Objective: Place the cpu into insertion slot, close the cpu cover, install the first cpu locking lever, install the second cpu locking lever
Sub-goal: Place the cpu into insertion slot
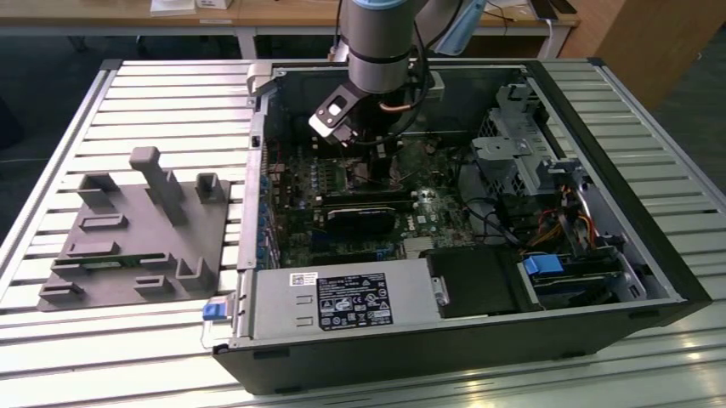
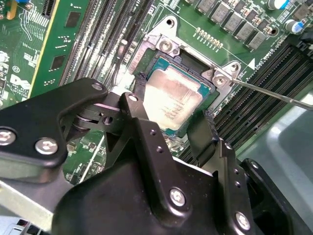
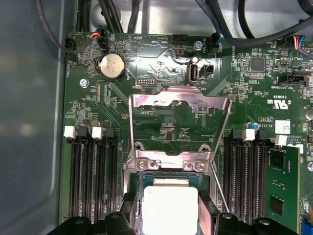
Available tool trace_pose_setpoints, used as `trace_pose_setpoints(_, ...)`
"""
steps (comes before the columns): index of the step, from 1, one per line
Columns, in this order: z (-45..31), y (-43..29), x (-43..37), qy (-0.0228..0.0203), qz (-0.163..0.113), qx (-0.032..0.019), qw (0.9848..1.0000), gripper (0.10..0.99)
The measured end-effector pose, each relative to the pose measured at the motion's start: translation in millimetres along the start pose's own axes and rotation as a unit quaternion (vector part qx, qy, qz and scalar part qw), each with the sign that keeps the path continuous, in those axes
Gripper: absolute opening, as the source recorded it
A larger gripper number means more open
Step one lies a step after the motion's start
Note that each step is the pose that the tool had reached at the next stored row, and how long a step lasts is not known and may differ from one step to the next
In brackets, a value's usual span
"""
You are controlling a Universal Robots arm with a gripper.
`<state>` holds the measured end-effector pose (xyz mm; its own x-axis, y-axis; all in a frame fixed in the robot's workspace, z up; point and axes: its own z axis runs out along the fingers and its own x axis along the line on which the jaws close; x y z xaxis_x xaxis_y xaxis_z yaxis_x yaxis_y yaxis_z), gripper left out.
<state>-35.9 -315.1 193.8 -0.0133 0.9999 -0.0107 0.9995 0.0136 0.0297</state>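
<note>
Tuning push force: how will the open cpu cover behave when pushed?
The cpu cover is a thin cut-out metal frame, so probably light and springy. It seems hinged beside the insertion slot, so it should swing, not slide.

You're looking at a cpu (image 3: 169, 208) that is showing pale silvery-grey, glaring almost white in the first wrist view, against a green circuit board (image 3: 161, 73). The cpu cover (image 3: 178, 105) is gleaming silver. The gripper (image 2: 173, 100) is showing matt black. At the exterior view's left, a plain grey fixture block (image 1: 125, 242) is sitting on a pale, slat-striped table (image 1: 68, 348).
</note>
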Motion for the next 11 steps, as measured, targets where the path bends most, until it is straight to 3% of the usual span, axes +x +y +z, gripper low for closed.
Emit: trace_pose_setpoints(11,-1.2,0.0,0.0,-0.0004,0.000,0.0000,1.0000,0.616)
